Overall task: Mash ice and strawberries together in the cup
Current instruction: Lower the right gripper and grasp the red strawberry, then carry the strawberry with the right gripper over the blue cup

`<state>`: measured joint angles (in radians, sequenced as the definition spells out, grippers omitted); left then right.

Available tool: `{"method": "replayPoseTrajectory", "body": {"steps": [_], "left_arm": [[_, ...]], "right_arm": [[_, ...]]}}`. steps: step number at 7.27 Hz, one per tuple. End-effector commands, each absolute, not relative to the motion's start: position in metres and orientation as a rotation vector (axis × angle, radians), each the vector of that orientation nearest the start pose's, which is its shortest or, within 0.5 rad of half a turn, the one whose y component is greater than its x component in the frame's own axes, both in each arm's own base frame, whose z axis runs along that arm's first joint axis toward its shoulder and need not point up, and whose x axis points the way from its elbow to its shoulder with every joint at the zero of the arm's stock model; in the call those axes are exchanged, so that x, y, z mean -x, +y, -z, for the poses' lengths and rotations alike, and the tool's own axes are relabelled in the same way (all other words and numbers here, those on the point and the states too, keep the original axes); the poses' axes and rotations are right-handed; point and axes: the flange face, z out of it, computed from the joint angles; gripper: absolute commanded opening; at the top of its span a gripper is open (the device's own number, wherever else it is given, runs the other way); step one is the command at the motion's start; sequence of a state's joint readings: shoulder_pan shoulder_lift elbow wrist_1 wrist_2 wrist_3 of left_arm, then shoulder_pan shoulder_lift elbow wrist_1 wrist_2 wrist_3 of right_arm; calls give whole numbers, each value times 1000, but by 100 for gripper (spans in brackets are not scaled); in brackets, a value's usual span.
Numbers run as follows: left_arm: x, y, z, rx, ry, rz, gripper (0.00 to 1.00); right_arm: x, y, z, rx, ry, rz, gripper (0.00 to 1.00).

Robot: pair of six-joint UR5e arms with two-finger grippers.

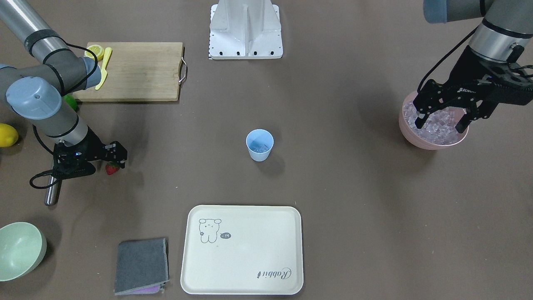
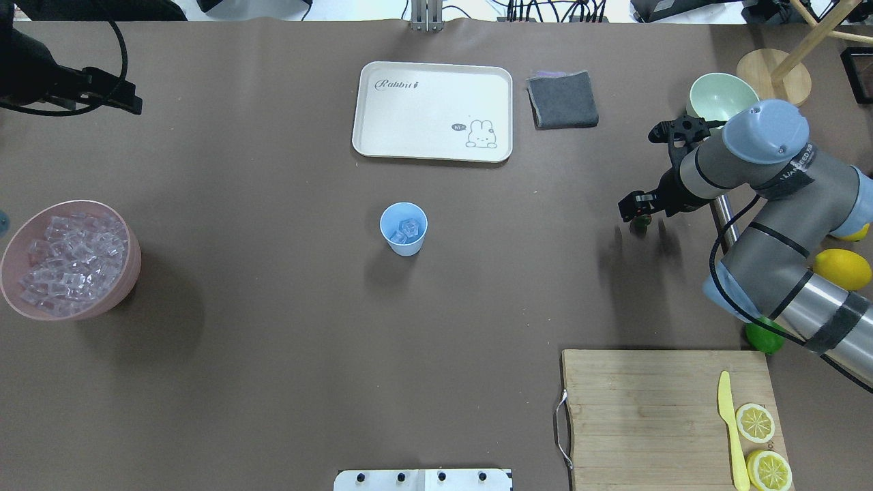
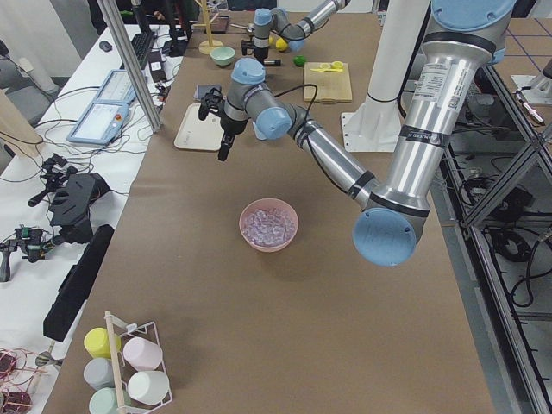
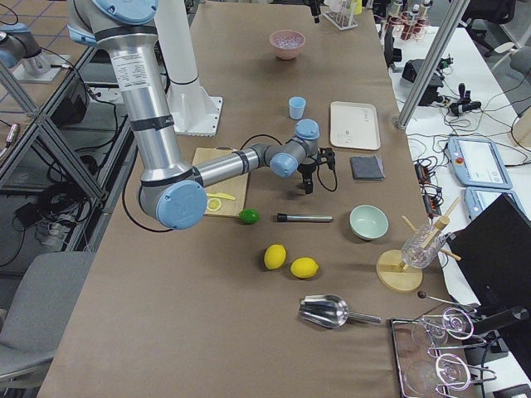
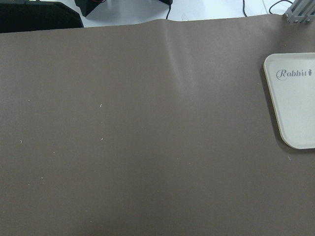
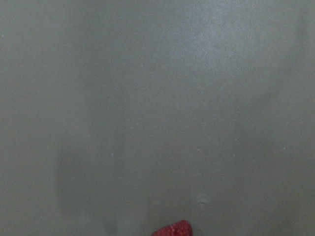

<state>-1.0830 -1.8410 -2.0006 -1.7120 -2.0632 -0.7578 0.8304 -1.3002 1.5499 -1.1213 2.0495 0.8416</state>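
The light-blue cup [image 1: 259,155] stands upright mid-table with a few clear ice cubes [image 2: 406,228] inside. Many more cubes fill the pink bowl [image 1: 416,141] at my left end. My left gripper [image 1: 442,123] hangs open above bare table beside that bowl with nothing between its fingers. The red strawberry [image 1: 111,168] sits at the fingertips of my right gripper [image 1: 116,157], which points straight down close to the table; its fingers are still wide open, just starting to close on the berry. Only the berry's red tip [image 6: 172,230] shows in the right wrist view.
A metal rod [image 1: 52,189] lies just outside the right gripper. A cutting board [image 1: 137,71] holds lemon slices and a yellow knife. A lime [image 2: 764,337] and lemons [image 2: 842,268] lie near my right arm. A tray [image 1: 241,250], grey cloth [image 1: 141,266] and green bowl [image 1: 18,250] line the far edge.
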Motion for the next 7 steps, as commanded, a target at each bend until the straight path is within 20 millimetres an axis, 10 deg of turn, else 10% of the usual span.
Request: {"method": "replayPoseTrajectory", "body": {"steps": [1,4,7], "left_arm": [[-179,-522,-304,-398,855,43,98],[-179,-521,-303,-399,855,42,98],[-179,-521,-304,-397,855,44,98]], "right_arm": [[366,-521,-471,-146,-821,50,0],[350,-530,-444,-196,-853,46,0],[361,-548,-305,-356,-994,75,0]]}}
